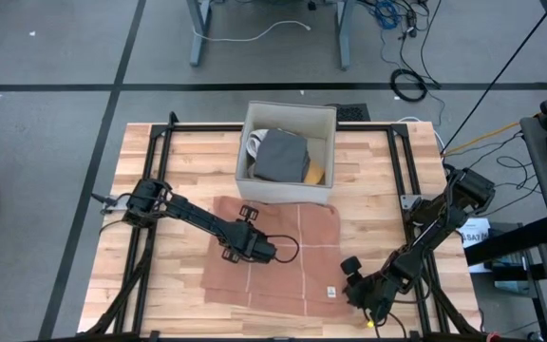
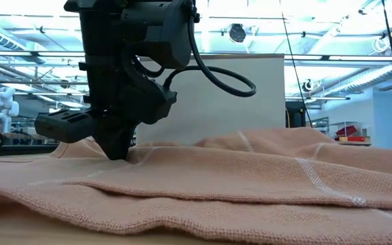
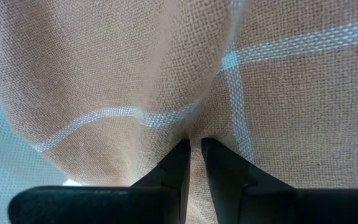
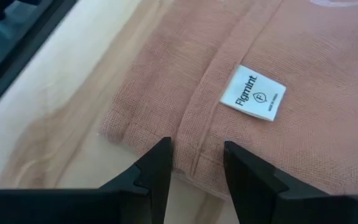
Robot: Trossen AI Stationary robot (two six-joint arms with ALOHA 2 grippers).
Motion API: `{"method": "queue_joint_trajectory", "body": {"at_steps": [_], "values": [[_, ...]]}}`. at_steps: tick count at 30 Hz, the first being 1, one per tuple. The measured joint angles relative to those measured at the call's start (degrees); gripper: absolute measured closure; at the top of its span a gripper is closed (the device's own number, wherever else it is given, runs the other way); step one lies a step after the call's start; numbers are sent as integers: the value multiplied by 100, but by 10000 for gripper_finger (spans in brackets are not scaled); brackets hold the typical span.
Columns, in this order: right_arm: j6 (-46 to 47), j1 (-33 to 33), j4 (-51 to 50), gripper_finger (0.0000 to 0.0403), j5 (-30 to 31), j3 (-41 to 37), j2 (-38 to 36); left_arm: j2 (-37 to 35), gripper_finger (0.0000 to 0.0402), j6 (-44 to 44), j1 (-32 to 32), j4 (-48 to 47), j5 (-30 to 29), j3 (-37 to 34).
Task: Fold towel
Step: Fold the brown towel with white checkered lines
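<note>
Your counter [image 1: 160,285] is pale wood planks inside a black frame. On it the towel [image 1: 283,256], salmon knit with thin white grid lines, lies loosely folded below a white box [image 1: 326,119]. Your left hand [image 3: 193,146] pinches a ridge of its weave. Your right hand [image 4: 196,158], fingers apart, hovers at the hem, seemingly not touching, near a small white label [image 4: 253,92].

One towel [image 1: 283,255], one box [image 1: 288,152], two pincers: left [image 1: 254,249], right [image 1: 357,290], one label [image 4: 253,92].
</note>
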Motion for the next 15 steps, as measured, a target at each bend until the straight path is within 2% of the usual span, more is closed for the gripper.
{"method": "queue_joint_trajectory", "body": {"at_steps": [6, 15], "values": [[122, 0, -176, 289, 155, 2, 0, 0, 342, 20, 0, 28, 0, -7], [118, -2, -128, 392, 53, 2, -12, 2, 342, 24, 0, 43, 0, -9]]}}
